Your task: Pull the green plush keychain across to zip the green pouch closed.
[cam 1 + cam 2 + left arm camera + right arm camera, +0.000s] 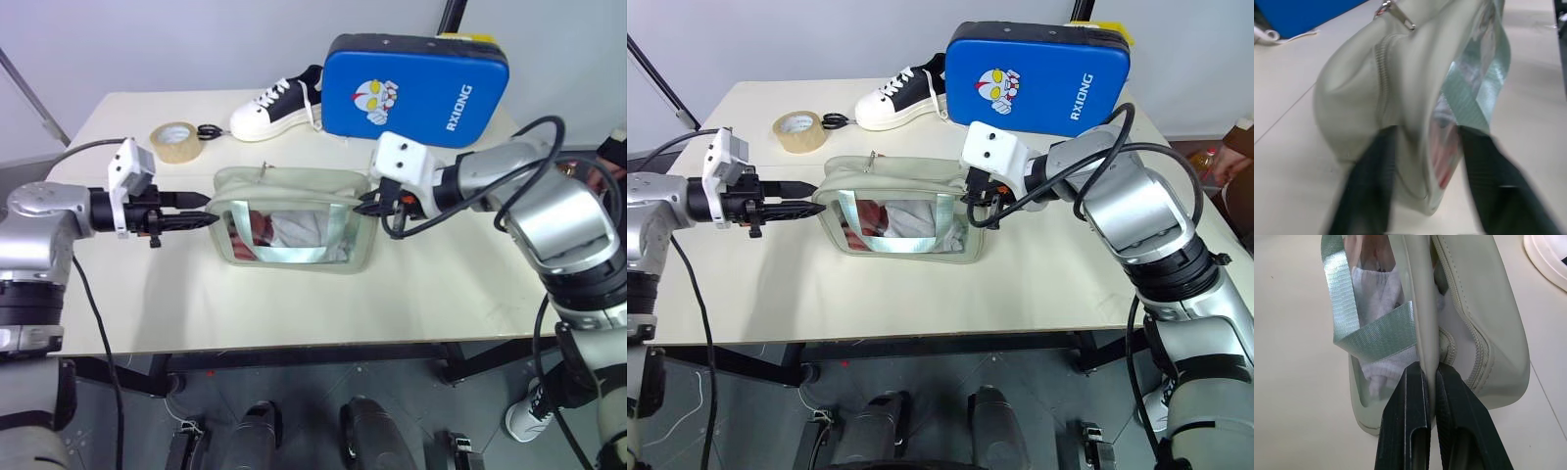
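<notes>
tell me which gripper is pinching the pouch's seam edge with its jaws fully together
The right gripper, clamped on the end seam of the green pouch. The left gripper sits at the opposite end, its jaws astride that end.

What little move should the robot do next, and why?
Probably the left gripper should move in and close on its end of the pouch while the right keeps hold. Only the right gripper pinches its end of the pouch, the left gripper's jaws are still open, and nothing holds the pull on top yet.

tape roll [175, 141], scissors [208, 130], sneaker [277, 108], blue case [416, 90], table [294, 304]
</notes>
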